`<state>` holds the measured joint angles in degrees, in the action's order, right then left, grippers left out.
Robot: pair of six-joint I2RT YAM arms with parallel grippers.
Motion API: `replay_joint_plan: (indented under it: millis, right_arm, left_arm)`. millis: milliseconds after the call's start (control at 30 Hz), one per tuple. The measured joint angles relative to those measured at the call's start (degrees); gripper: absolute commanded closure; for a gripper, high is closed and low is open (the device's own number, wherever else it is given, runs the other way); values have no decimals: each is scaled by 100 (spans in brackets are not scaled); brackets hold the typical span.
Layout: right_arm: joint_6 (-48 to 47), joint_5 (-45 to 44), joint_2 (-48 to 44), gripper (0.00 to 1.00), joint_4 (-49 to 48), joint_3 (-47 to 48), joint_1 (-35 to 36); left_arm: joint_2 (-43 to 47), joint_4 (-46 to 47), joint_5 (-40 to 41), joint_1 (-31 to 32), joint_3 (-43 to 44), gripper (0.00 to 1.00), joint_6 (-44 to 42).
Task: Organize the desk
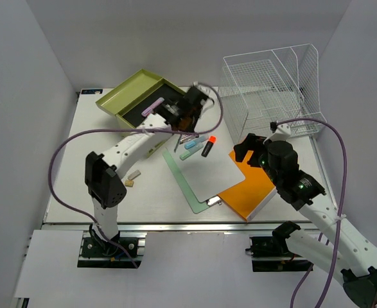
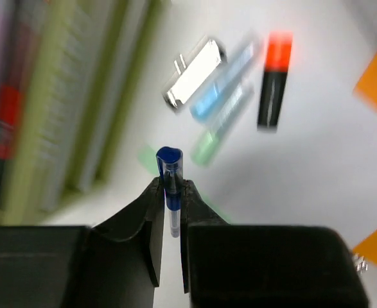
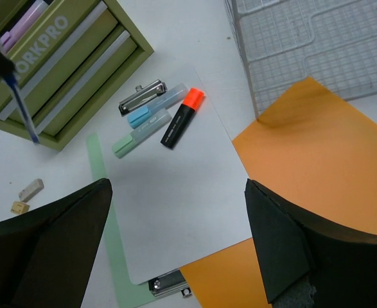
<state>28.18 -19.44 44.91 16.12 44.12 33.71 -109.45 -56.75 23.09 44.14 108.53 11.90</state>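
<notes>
Your left gripper (image 2: 171, 190) clamped on a blue pen (image 2: 169, 168), at 12 o'clock on the white bench (image 1: 149, 192) beside the olive-green drawer box (image 1: 129, 96), your right gripper (image 3: 176, 192) spread wide, holding nothing, at 3 o'clock over the orange notebook (image 3: 316, 141), bench spanning beneath both arms

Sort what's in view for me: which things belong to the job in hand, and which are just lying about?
In hand: blue pen, clamped in the left hand; olive drawer box, lid open; desk.

Lying about: orange-capped marker, blue highlighter, green highlighter, silver clip, clipboard, orange pad, small beige blocks, wire rack.
</notes>
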Motion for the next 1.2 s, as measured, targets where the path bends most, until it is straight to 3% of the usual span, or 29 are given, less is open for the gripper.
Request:
replay_joint_plan:
  millis: [167,367,667,900,933,1000,1067,1200]
  right_arm:
    - [-175,-96,323,11,-127,262,0]
    - [-271,-258,741,11,-203,459,0]
    - [-225,-337,1600,11,-302,748,0]
    - [87,-205,2627,11,-291,1222,0]
    - [151,-186,2780,11,-286,1327,0]
    - [262,-162,3093,11,-280,1532,0]
    - [352,-160,3344,11,-262,1696,0]
    - [444,-157,4094,13,-208,2173,0]
  left_arm:
    - [175,560,92,-815,1248,100,-1204]
    - [-280,1049,-181,-2061,2065,100,-2072]
    - [-1283,822,-1147,-2328,2214,100,-2699]
    - [-1314,667,-1311,-2293,2194,57,-2791]
    - [-1314,595,-1300,-2293,2192,42,-2763]
    - [-1314,549,-1290,-2293,2192,25,-2736]
    - [-1309,527,-1279,-2293,2192,2,-2640]
    - [-1143,555,-1272,-2297,2122,2,-2420]
